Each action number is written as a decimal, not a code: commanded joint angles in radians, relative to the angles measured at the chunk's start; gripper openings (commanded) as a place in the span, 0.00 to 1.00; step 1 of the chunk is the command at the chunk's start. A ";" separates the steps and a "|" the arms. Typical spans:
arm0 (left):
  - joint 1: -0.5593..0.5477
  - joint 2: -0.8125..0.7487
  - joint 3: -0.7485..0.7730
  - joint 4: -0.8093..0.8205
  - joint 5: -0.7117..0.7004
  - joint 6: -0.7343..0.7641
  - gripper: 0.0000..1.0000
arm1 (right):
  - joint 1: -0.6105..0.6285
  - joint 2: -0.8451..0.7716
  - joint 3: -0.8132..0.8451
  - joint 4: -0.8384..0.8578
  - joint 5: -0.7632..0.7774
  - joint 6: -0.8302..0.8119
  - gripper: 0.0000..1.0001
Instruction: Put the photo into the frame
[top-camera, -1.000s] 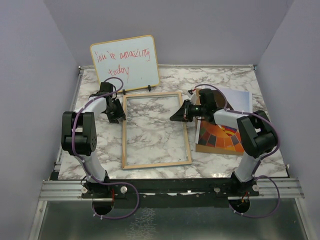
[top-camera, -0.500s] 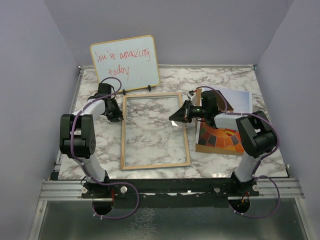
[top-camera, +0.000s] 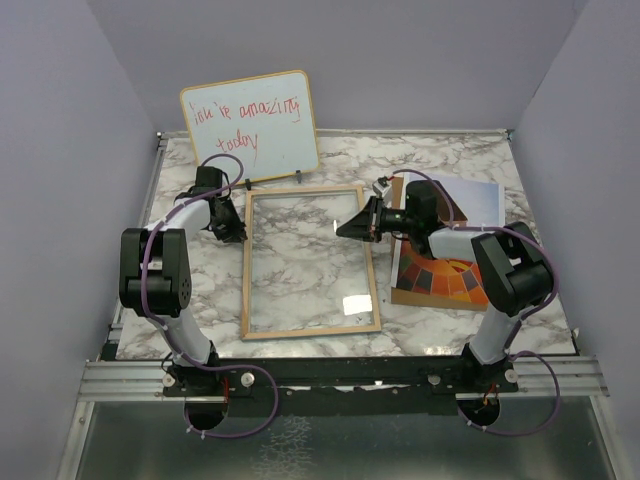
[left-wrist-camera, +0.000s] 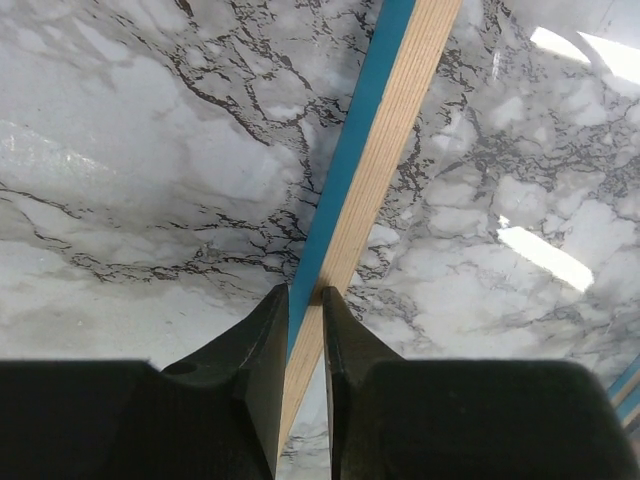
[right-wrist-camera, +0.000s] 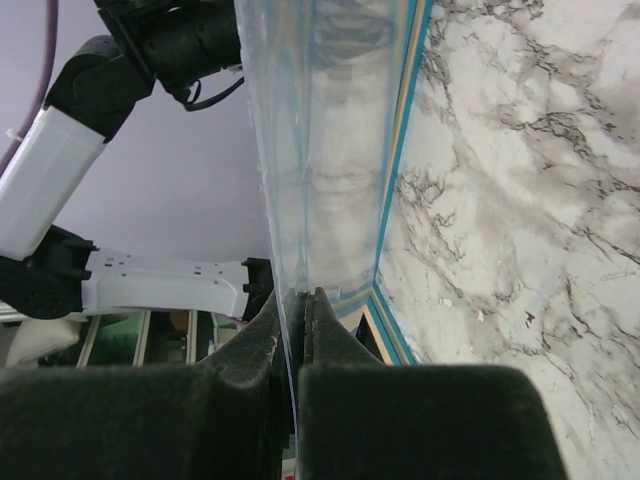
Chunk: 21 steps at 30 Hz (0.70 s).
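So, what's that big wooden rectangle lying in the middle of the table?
It's a picture frame: a large rectangle of thin rails, light wood on top and bright blue along the side, lying on the marble table. The left hand pinches its left rail. Its clear pane is tilted up on the right side, its edge pinched by the right hand. No picture is inside; marble shows through.
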 joint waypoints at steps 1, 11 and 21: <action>0.005 0.029 -0.016 0.015 0.031 0.002 0.21 | 0.013 -0.013 -0.012 0.106 -0.069 0.066 0.01; 0.005 0.038 -0.012 0.017 0.029 0.002 0.18 | 0.026 0.006 -0.002 -0.009 0.002 0.055 0.01; 0.005 0.050 -0.019 0.015 0.004 0.000 0.18 | 0.026 0.006 0.016 -0.194 0.082 -0.022 0.01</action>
